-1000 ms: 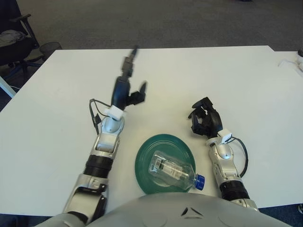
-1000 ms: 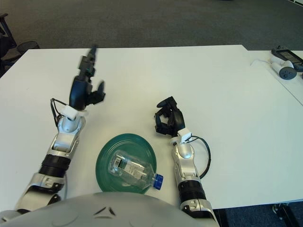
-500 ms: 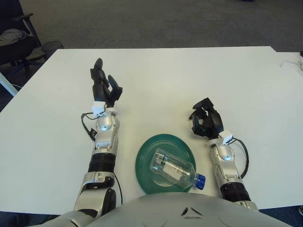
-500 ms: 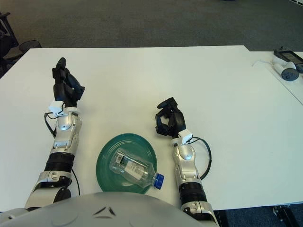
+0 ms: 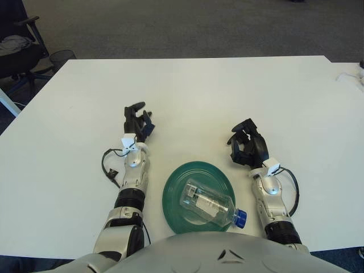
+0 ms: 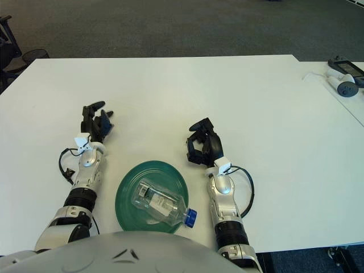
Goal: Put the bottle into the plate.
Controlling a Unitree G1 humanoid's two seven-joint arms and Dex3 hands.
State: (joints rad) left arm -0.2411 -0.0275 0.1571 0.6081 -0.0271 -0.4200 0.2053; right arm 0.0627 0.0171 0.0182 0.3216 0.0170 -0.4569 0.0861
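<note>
A clear plastic bottle (image 5: 206, 202) with a blue cap lies on its side in the green plate (image 5: 174, 191) near the table's front edge; its capped neck sticks out over the plate's right rim. My left hand (image 5: 136, 121) hovers over the table left of the plate, fingers relaxed and empty. My right hand (image 5: 247, 145) rests on the table right of the plate, fingers curled and empty. Neither hand touches the bottle or the plate.
The white table (image 5: 193, 91) stretches far back. A black office chair (image 5: 17, 48) stands off the far left corner. Small devices with a cable (image 6: 341, 77) lie on a second table at the far right.
My left hand has come down from a raised, outstretched pose and drawn back toward me, still moving above the table left of the plate. The right hand, bottle and plate have not moved.
</note>
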